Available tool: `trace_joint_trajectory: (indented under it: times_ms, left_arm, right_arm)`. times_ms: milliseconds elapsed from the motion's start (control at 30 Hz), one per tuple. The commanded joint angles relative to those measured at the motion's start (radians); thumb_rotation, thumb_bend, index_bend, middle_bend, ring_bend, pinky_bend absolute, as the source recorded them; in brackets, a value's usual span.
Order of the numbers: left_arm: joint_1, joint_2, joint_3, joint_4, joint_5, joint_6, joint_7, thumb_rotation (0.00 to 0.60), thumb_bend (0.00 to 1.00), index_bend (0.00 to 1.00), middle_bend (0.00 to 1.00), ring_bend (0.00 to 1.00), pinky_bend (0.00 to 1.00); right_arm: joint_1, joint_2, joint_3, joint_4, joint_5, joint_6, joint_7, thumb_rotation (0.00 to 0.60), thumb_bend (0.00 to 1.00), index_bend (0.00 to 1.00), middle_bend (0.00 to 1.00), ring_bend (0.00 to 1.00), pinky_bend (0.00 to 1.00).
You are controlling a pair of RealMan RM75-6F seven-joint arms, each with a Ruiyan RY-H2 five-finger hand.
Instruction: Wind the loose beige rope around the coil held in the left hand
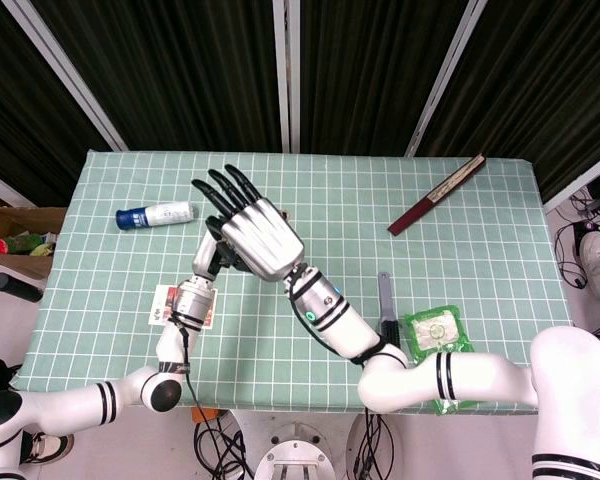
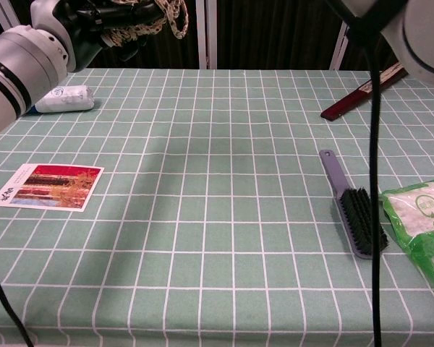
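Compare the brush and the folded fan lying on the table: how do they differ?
The brush is grey with dark bristles; the folded fan is dark red with a pale edge. The brush lies near the front edge beside a green packet; the fan lies toward the far right corner. The brush runs roughly front to back, the fan diagonally. Both are long, slim, flat on the checked cloth and untouched by either hand.

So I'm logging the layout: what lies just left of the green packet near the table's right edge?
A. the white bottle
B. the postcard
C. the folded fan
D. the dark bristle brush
D: in the chest view the brush lies beside the green packet, bristles up.
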Motion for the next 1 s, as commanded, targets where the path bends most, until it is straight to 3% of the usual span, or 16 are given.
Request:
trace_joint_trajectory:
  times_ms: [33, 167, 400, 667, 1000]
  left_arm:
    - [0.003, 0.004, 0.013, 0.002, 0.015, -0.006, 0.012, 0.6, 0.46, 0.77, 0.78, 0.71, 0.84]
    - [0.003, 0.008, 0.032, 0.001, 0.039, -0.014, 0.033, 0.6, 0.46, 0.77, 0.78, 0.71, 0.84]
    - [0.003, 0.052, 0.073, -0.028, 0.116, -0.05, -0.004, 0.6, 0.46, 0.77, 0.78, 0.71, 0.83]
    - [-0.017, 0.156, 0.161, -0.04, 0.366, -0.055, -0.303, 0.6, 0.46, 0.78, 0.78, 0.71, 0.83]
    - [-0.052, 0.202, 0.217, -0.025, 0.475, -0.001, -0.628, 0.6, 0.46, 0.78, 0.78, 0.71, 0.83]
  right_arm:
    - [0.051, -0.027, 0.041, 0.061, 0.062, 0.0, -0.017, 0.6, 0.51, 1.0, 0.12, 0.0, 0.0]
    - [0.097, -0.048, 0.081, 0.121, 0.127, 0.012, -0.015, 0.6, 0.51, 1.0, 0.12, 0.0, 0.0]
    - [0.136, -0.057, 0.107, 0.206, 0.214, 0.023, -0.001, 0.6, 0.51, 1.0, 0.13, 0.0, 0.0]
    - [0.1, -0.037, 0.054, 0.221, 0.134, 0.013, 0.152, 0.6, 0.52, 1.0, 0.14, 0.0, 0.0]
    - [0.022, 0.002, -0.001, 0.163, 0.134, 0.055, 0.215, 0.6, 0.52, 1.0, 0.14, 0.0, 0.0]
